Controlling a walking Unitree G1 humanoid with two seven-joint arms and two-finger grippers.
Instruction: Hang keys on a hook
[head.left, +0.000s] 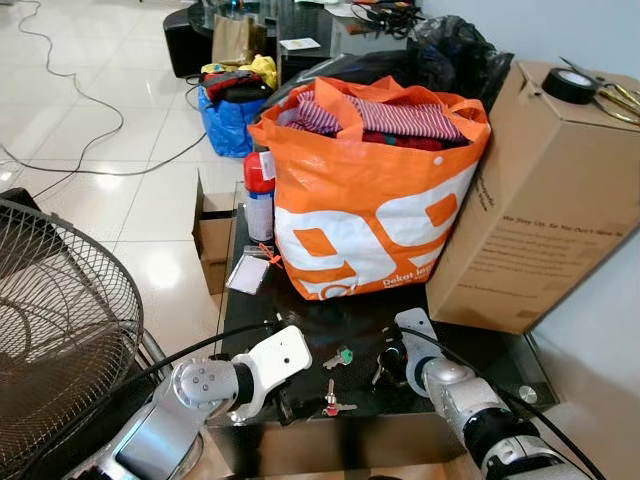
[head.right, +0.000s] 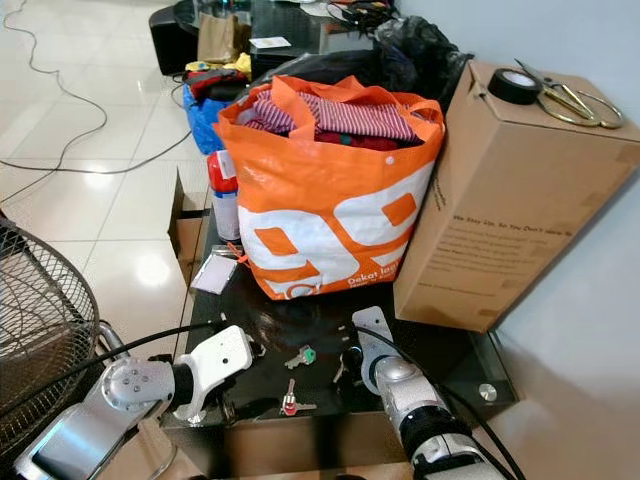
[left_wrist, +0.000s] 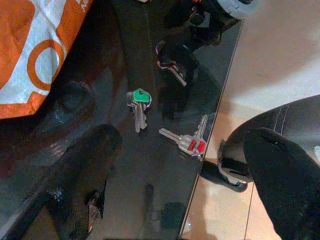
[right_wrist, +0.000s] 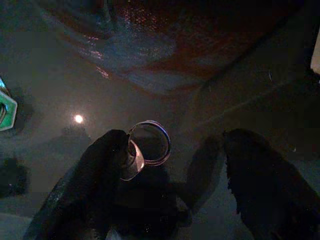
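Note:
Three sets of keys lie on the black glass table (head.left: 300, 330). A green-capped key (head.left: 340, 357) lies in the middle and red-capped keys (head.left: 331, 405) lie near the front edge. The third bunch (left_wrist: 171, 64) is under my right gripper (head.left: 391, 358). In the right wrist view that gripper (right_wrist: 175, 142) is open and low over the glass. The bunch's silver key ring (right_wrist: 150, 142) lies between its fingers, against one finger (right_wrist: 100, 180). My left gripper (left_wrist: 182, 147) is open at the table's front edge, just left of the red-capped keys (left_wrist: 192, 143).
A stuffed orange bag (head.left: 370, 210) and a cardboard box (head.left: 530, 200) stand behind the keys. A red and white spray can (head.left: 260, 195) and a small card (head.left: 248, 272) are on the table's left side. A fan cage (head.left: 60, 340) is close by my left arm.

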